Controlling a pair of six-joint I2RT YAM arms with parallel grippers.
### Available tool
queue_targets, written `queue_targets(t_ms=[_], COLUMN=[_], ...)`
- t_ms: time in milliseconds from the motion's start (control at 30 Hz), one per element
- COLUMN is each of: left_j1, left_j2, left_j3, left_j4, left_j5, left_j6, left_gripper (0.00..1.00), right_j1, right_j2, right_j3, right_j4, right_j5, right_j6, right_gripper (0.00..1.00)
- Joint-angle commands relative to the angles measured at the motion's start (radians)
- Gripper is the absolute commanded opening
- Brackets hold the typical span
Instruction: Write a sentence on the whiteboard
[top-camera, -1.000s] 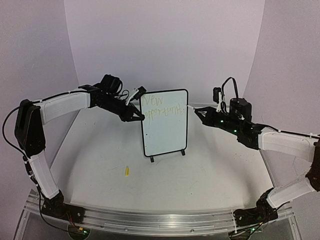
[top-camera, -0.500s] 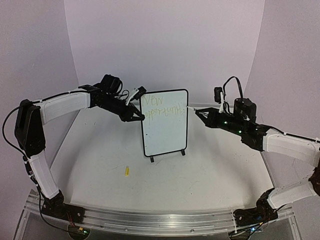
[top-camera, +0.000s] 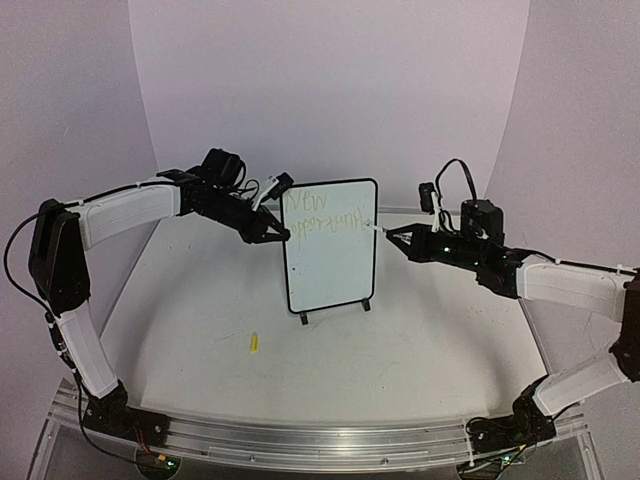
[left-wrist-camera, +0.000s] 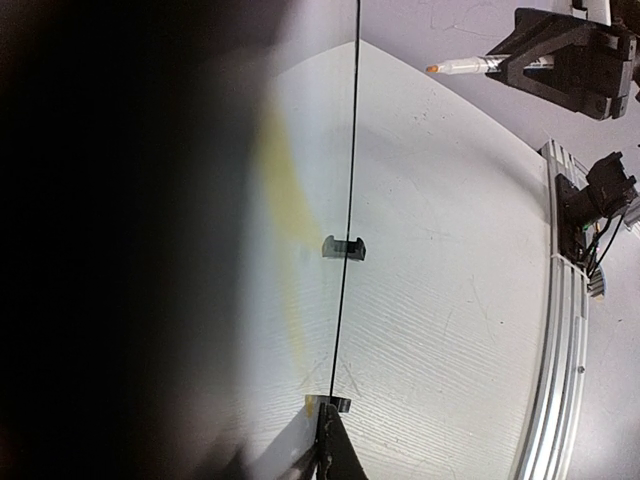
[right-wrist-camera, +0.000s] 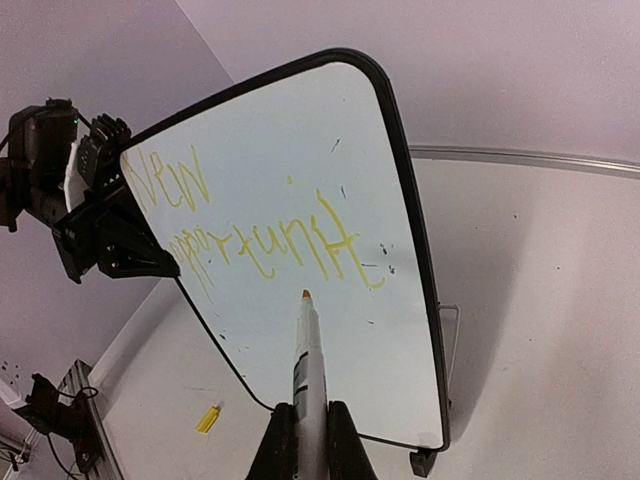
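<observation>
Sentence (right-wrist-camera: 262, 247): 2 lines on whiteboard (top-camera: 330, 268) upper half, lower blank; prob. more to write. R fingers (right-wrist-camera: 341, 441) clench marker (right-wrist-camera: 309, 362); L fingers (top-camera: 266, 231) pinch its left edge.

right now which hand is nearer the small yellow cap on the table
Left. The left hand grips the black-framed whiteboard's left edge, behind the small yellow cap; the right hand is past its right edge.
</observation>
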Motion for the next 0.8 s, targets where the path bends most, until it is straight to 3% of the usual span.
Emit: queue_targets(t_ms=[0, 767], left_j1=[-0.012, -0.016], left_j2=[-0.015, -0.019], left_j3=[-0.018, -0.019], left_j4=[-0.074, -0.076], left_j5=[-0.103, -0.107], left_j6=[0.044, 0.046], left_gripper=[0.0, 0.0], right_j1=[-0.001, -0.002], right_j2=[0.04, 0.089], right_j3=[0.046, 0.087], right_j4=[0.033, 0.079], right_j5=[-0.008, 0.109], right_j6=[-0.009, 0.021], right_gripper=[0.0, 0.0])
